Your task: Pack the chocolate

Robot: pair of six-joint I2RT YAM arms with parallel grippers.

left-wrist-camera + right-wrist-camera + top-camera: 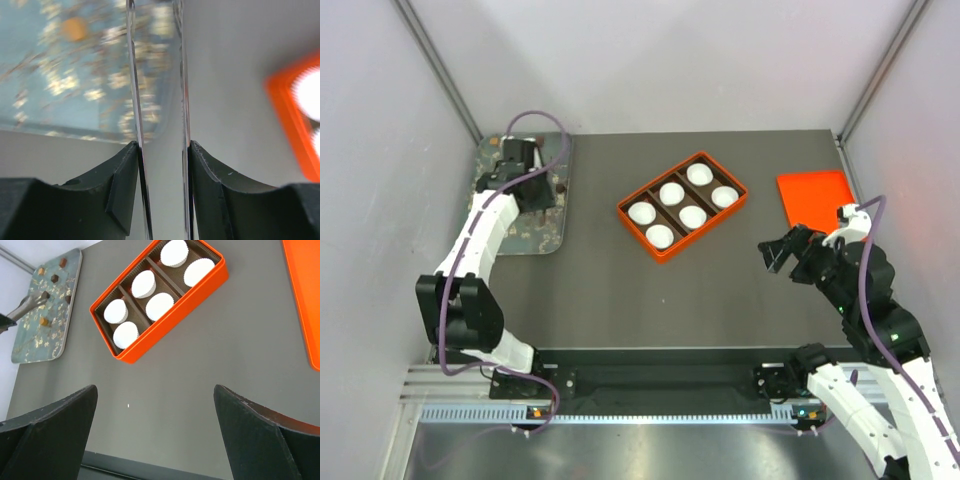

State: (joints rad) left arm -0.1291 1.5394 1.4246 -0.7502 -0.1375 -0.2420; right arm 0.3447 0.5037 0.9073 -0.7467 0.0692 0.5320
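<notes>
Holding the thin metal tongs (134, 100), the left end effector (162, 150) is about half closed. Its black pads press on the outside of the two blades. The blades stand apart. Their tips run out of the left wrist view, so I cannot tell if they have anything.

The chocolate (44, 320) lies in little lumps on the spotty tray (30, 347), right under this end effector. One tan piece (74, 28) sits ahead of it and off to its left, not between the blades. The orange box (172, 321) is away to its right on the surface (200, 390). All six paper cups (160, 306) in the box look empty.

The right end effector (155, 390) is wide open and holds nothing. The box is ahead of it, well apart.

I think the step now is picking up a first piece, so the packing has hardly started. Next, the tips need to go down with one blade on each side of a lump. Then comes a soft squeeze, because the lumps are tiny and could pop out. After that it needs a lift and a trip right to a cup.
</notes>
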